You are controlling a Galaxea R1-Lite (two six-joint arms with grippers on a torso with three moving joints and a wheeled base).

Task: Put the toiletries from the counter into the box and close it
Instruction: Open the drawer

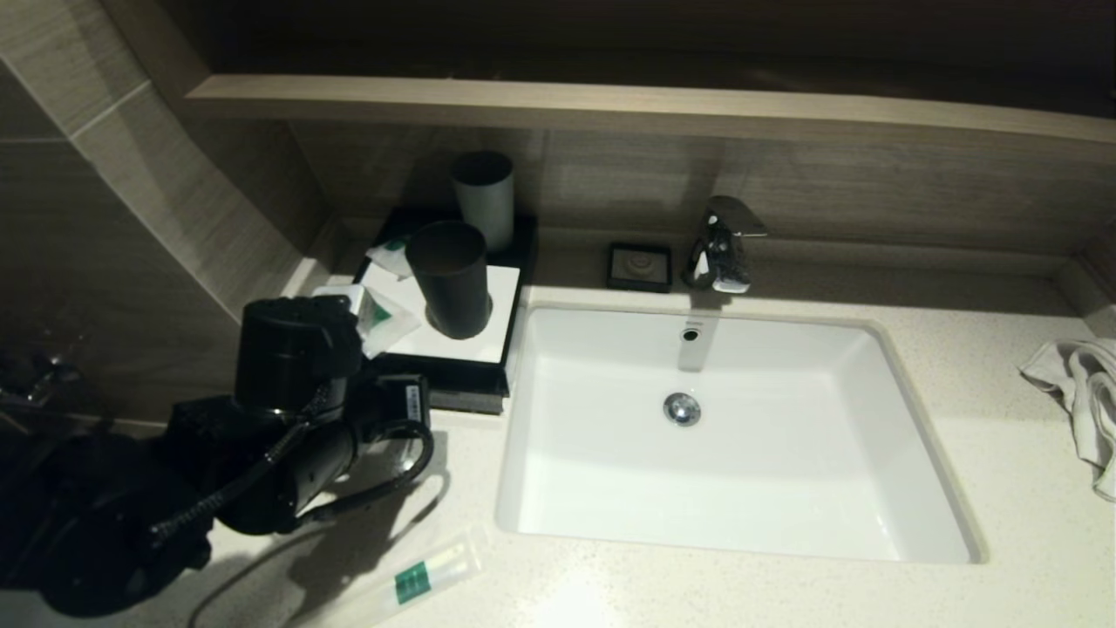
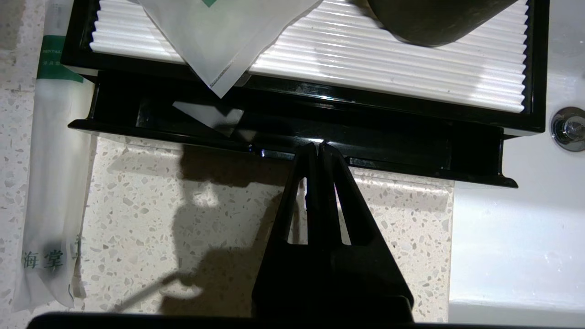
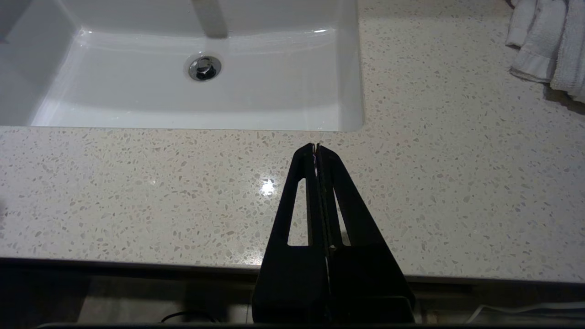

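The black box [image 1: 462, 371] with its white ribbed top [image 2: 365, 77] stands left of the sink. Its front drawer [image 2: 411, 164] is pulled out a little. My left gripper [image 2: 319, 145] is shut and empty, its tips against the drawer's front lip. A squarish sachet [image 2: 219, 41] lies on the box top and overhangs the front; a second one [image 1: 388, 255] lies further back. One long sachet [image 2: 50, 183] lies on the counter [image 2: 183, 219] beside the box, another [image 1: 418, 580] near the front edge. My right gripper [image 3: 316, 146] hangs shut and empty over the counter's front edge.
A black cup [image 1: 451, 279] and a grey cup [image 1: 484, 199] stand on the box. The white sink [image 1: 907, 453] fills the middle, with the tap [image 1: 719, 244] and a small black soap dish [image 1: 640, 266] behind. A white towel [image 1: 1081, 392] lies far right.
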